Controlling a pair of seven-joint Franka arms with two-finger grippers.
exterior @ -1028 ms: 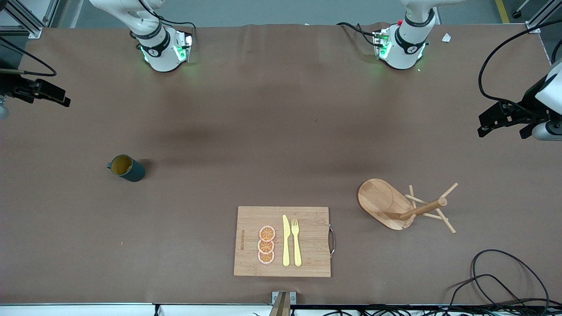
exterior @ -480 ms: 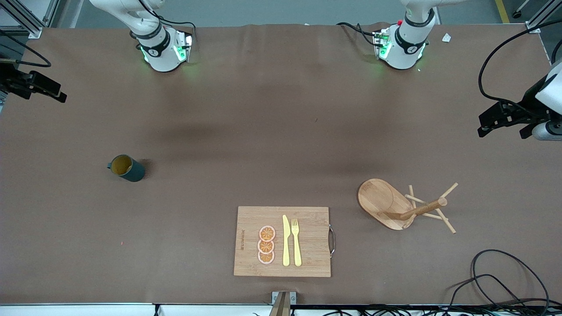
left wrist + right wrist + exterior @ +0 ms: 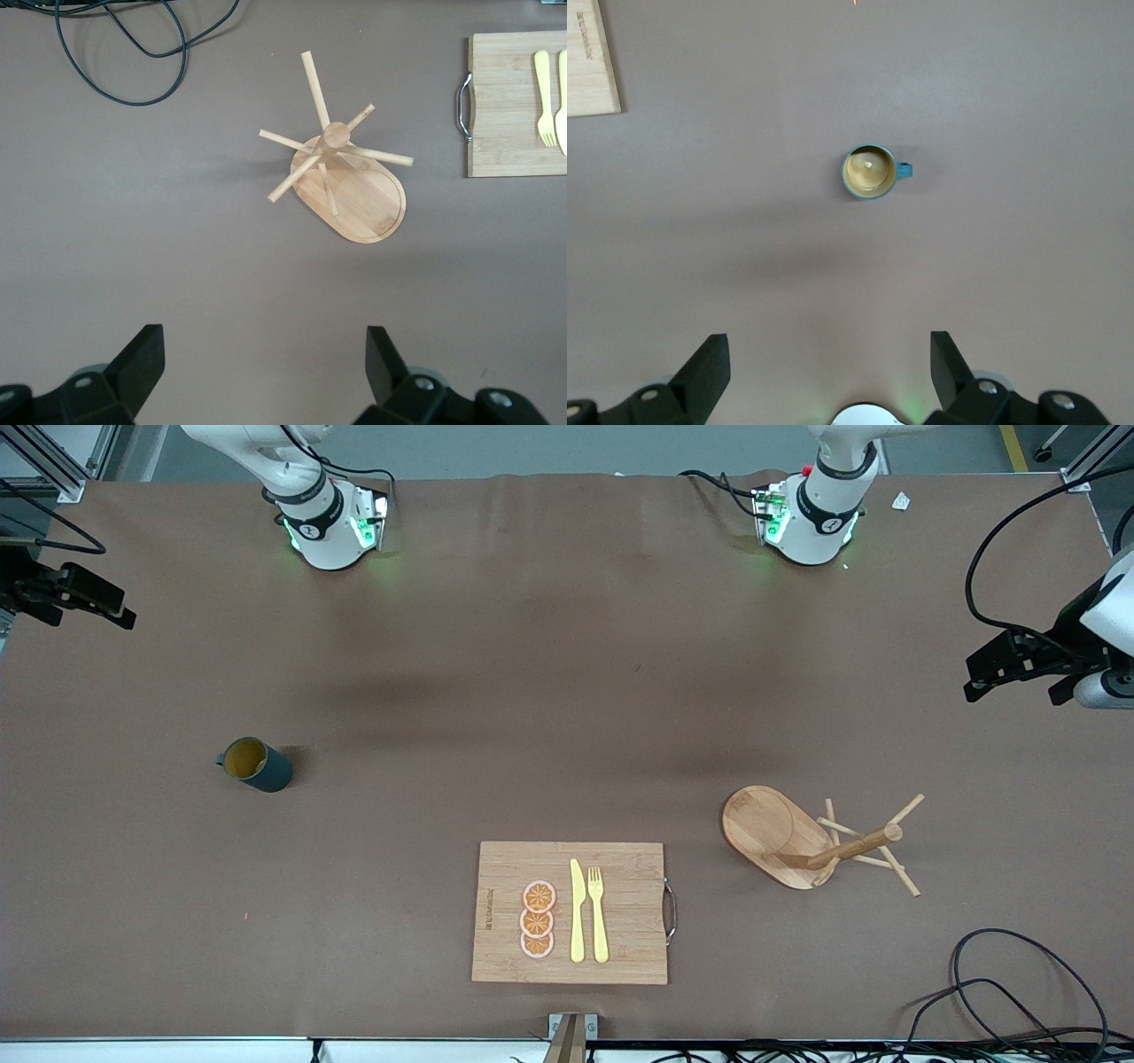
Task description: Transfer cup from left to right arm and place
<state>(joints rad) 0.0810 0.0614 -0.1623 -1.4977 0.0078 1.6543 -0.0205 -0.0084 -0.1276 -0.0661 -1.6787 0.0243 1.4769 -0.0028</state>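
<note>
Cup (image 3: 254, 763) unmoved, upright near the table's (image 3: 532, 691) right-arm end. Right gripper (image 3: 89, 602) has shifted slightly at that edge; left gripper (image 3: 1010, 662) unchanged. Both spread, empty.

Brown table (image 3: 549, 691) – grey floor (image 3: 532, 447) along top, metal framing (image 3: 53, 460) at corners.

Matt brown table (image 3: 532, 691), wooden rack (image 3: 780, 837) (pale, smooth)

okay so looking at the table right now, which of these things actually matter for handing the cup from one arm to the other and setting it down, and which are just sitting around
Belongs to the job:
cup, upright on the table toward the right arm's end
left gripper, open, empty
right gripper, open, empty

Just lying about:
wooden peg rack
cutting board carrying orange slices, a yellow knife and a yellow fork
loose black cable
</note>
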